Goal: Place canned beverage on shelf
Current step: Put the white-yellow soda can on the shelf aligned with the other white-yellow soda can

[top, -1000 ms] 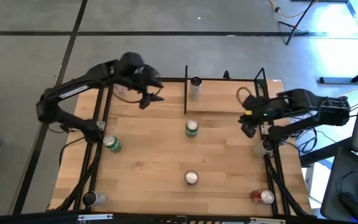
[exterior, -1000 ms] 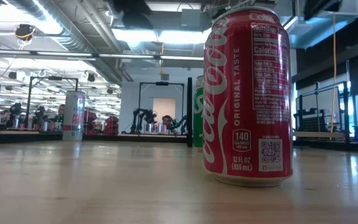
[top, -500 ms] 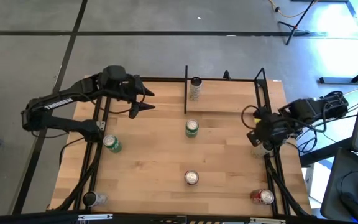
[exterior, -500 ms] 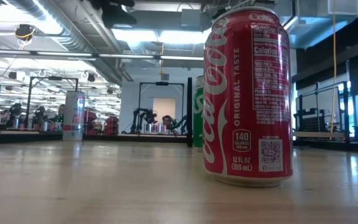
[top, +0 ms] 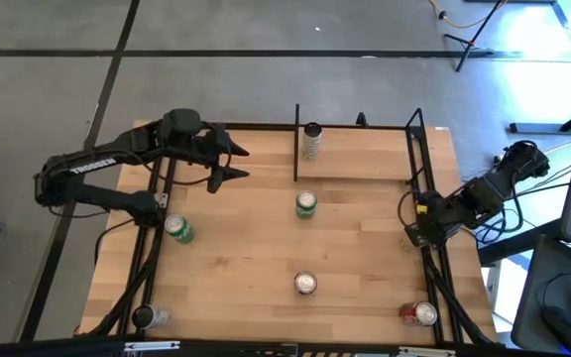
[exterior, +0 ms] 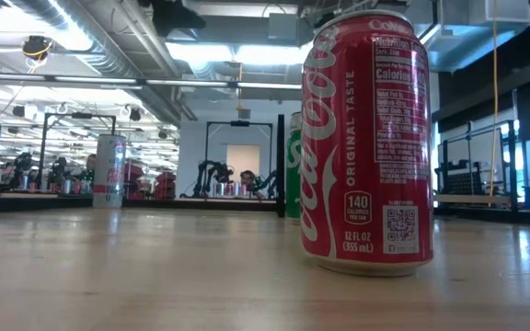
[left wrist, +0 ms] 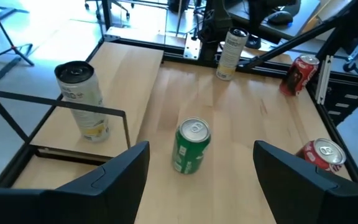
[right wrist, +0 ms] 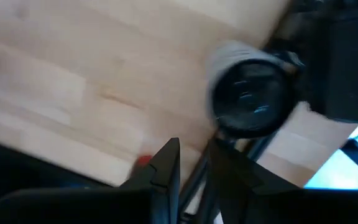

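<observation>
The shelf [top: 365, 164], a wood board framed by black bars, stands at the table's far middle. A white and yellow can [top: 311, 140] stands upright on the shelf's left end [left wrist: 55, 152]. Just in front of the shelf a green can [top: 305, 204] stands on the table. My left gripper [top: 228, 164] hangs open above the far left of the table, pointing toward that green can [left wrist: 191, 146], well short of it. My right gripper [top: 419, 230] is nearly shut at the table's right edge. It points down beside a pale can with a dark top [right wrist: 250, 96].
More cans stand upright on the table: a green one [top: 177, 229] at the left, a red one [top: 306, 284] near the middle front, a red one [top: 422, 314] at the near right corner, and a pale one with a dark top [top: 145, 317] at the near left. Black frame posts run along both sides.
My left gripper has drawn back a little toward the table's left and near edges, staying open. My right gripper has swung toward the right edge and gone down. It has rolled and tipped so that it points down by the pale can. No can has moved.
</observation>
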`<action>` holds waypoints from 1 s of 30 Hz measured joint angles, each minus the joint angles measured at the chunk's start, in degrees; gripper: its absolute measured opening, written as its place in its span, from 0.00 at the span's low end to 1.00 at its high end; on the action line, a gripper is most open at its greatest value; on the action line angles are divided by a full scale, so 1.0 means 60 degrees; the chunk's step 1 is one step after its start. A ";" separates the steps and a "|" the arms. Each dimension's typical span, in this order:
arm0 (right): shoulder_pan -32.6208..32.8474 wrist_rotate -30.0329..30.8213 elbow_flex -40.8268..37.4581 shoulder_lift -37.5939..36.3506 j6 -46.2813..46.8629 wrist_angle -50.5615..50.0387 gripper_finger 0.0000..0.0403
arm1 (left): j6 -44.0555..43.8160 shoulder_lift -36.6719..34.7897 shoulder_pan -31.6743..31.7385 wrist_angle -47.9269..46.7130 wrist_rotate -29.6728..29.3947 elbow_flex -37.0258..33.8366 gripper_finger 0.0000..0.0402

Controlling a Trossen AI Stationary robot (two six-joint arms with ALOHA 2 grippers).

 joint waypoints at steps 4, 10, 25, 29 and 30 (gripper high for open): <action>-0.0002 0.0042 -0.0625 -0.0962 0.0794 0.0019 0.19 | -0.0005 0.0000 -0.0140 0.0125 -0.0226 0.0000 0.68; -0.0002 0.0336 -0.0665 -0.2125 0.1389 0.0009 0.19 | -0.0083 0.0000 -0.0153 0.0189 -0.0232 0.0000 0.68; -0.0005 0.2065 -0.0698 -0.2654 -0.0001 0.0027 0.20 | -0.0080 0.0005 -0.0153 0.0310 -0.0742 0.0000 0.68; -0.0005 0.1902 -0.0698 -0.2666 -0.0050 0.0029 0.28 | -0.0096 0.0007 -0.0153 0.0310 -0.0739 0.0000 0.68; -0.0005 0.1870 -0.0698 -0.2668 -0.0050 0.0029 0.31 | -0.0141 0.0007 -0.0153 0.0310 -0.0727 0.0000 0.68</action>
